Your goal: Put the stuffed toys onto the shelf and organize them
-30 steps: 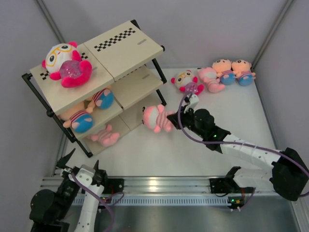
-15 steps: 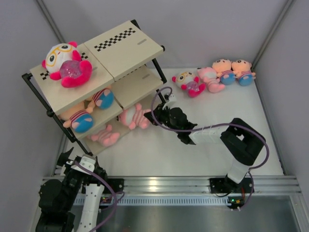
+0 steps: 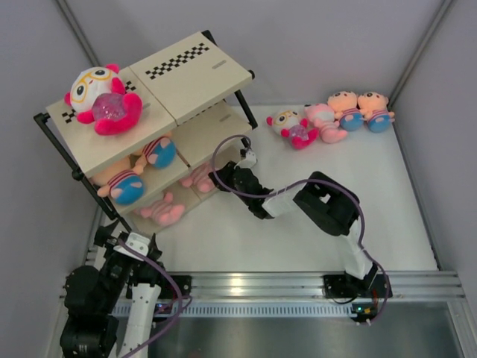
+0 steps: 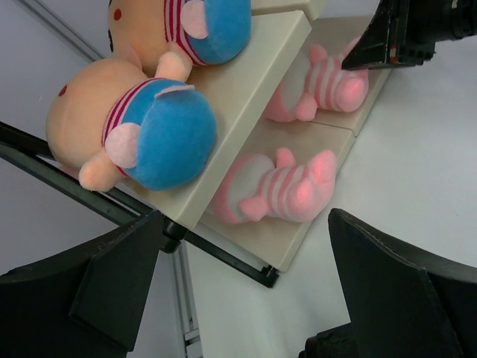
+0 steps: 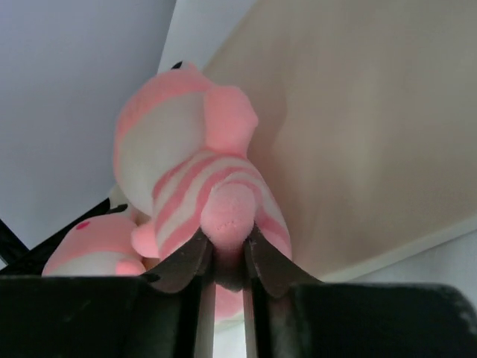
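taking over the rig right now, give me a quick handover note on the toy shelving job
Left hand: open, empty, near the shelf.
Right hand: shut on a leg of a pink striped toy that is on the bottom board.
Done: white-headed toy on the top board, two blue-bottomed toys on the middle board, second pink toy on the bottom board.
Left: release this toy, then shelve the four toys lying at the far right of the table.

Partly hidden under shelf board: pink striped toy; upper peach toy cut by top edge.
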`<state>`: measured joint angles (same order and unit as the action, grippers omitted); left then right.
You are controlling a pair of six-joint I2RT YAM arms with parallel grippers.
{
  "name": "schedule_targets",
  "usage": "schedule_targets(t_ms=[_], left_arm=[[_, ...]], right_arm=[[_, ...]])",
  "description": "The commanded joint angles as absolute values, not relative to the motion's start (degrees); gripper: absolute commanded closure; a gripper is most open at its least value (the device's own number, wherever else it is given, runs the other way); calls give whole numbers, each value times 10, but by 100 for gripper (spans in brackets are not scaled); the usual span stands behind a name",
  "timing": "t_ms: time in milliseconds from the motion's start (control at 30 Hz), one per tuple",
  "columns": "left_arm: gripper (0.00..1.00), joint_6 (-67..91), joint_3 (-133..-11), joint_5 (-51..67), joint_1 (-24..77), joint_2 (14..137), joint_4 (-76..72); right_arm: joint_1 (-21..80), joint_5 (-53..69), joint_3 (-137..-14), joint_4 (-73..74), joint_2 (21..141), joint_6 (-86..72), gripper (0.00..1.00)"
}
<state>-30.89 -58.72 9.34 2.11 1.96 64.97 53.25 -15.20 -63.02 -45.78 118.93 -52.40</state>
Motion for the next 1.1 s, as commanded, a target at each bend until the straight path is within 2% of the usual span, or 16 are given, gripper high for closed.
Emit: schedule_targets(t_ms=[0,33,100,133,233,367,500,600,700,733,800,833,933,1067], left_arm=[[1,-273,-568,105,17,52,569],[2,-266,-565,108,17,60,561],[2,-251,-567,134,17,96,557],[3,-250,-570,173,17,111,558],[5,-263,-572,186,16,170,558],[9,-279,-583,227,16,238,558],[9,-294,-618,273,16,288,560],[10,-280,-642,279,16,332,561],[15,-266,-652,317,16,368,561],[15,-265,-654,331,16,375,561],[16,-253,-667,365,16,398,561],[17,-251,-673,367,16,406,561],[17,-252,-701,364,17,429,561],[15,-254,-738,371,18,457,561]], right_arm=[[555,-166,-671,-485,1206,-565,84],[555,-167,-668,-477,1205,-565,76],[555,-180,-656,-470,1186,-554,66],[555,-185,-637,-473,1177,-537,56],[552,-183,-599,-470,1123,-503,41],[535,-141,-551,-401,1027,-427,28],[495,-94,-496,-282,872,-364,25],[426,-67,-452,-190,766,-338,23],[303,-40,-435,-147,706,-329,18],[232,-32,-443,-138,702,-323,17],[161,-17,-466,-134,735,-315,17],[99,-12,-501,-133,756,-313,17],[14,22,-609,-120,866,-308,17],[-27,44,-747,-76,998,-284,18]])
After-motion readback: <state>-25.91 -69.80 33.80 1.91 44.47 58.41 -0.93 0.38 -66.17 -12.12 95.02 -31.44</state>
